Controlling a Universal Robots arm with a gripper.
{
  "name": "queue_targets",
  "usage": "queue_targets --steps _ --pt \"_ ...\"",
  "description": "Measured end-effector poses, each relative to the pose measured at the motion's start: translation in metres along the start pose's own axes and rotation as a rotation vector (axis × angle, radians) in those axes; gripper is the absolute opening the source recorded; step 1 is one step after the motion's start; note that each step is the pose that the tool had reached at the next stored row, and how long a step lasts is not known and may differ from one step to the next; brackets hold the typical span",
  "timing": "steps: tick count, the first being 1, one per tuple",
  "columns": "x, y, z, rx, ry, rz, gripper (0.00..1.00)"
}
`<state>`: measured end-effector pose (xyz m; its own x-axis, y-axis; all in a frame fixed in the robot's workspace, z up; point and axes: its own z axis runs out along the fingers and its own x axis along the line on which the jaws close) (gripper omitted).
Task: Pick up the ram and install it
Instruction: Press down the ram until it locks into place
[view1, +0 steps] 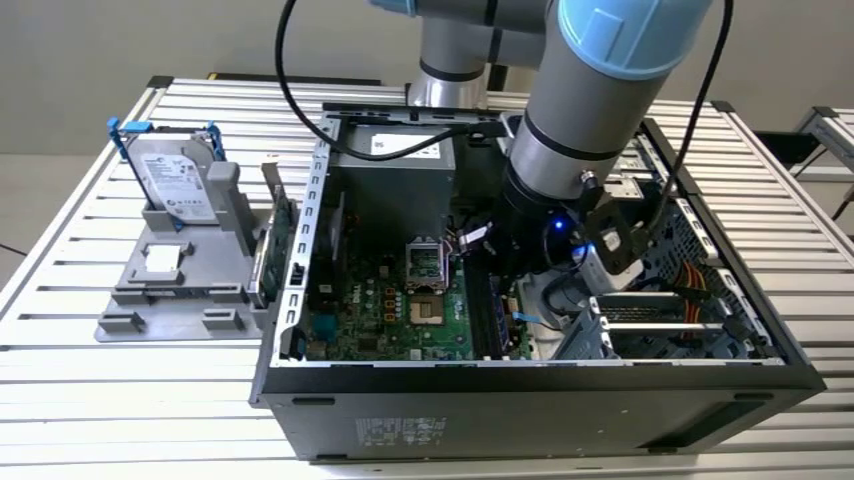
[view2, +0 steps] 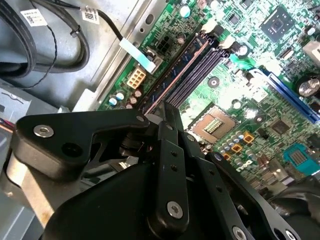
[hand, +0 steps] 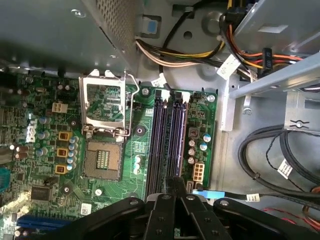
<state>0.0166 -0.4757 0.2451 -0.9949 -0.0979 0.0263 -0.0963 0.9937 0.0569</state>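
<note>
Black gripper (view2: 167, 112) just above the motherboard (view2: 260, 95) — over its dark memory slots (view2: 192, 70).

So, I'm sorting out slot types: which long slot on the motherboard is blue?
The lone slot, lying apart from the rest. The four parallel slots side by side next to the CPU socket are all dark.

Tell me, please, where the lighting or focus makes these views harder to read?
In the exterior view, a blue glow lights the arm's wrist and the case interior below is shadowed. In the second wrist view, the pincer sits dark and soft up close. In the first wrist view, the motherboard is evenly lit.
</note>
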Motion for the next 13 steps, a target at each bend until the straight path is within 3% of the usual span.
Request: queue_targets --steps 5,10,13 --pt "0.0 0.0 0.0 0.0009 0.0019 -0.034 0.0" --pt "0.0 0.0 0.0 0.0011 0.0024 -0.041 0.0" --pt "-0.0001 0.0 0.0 0.002 0.0043 -0.076 0.0"
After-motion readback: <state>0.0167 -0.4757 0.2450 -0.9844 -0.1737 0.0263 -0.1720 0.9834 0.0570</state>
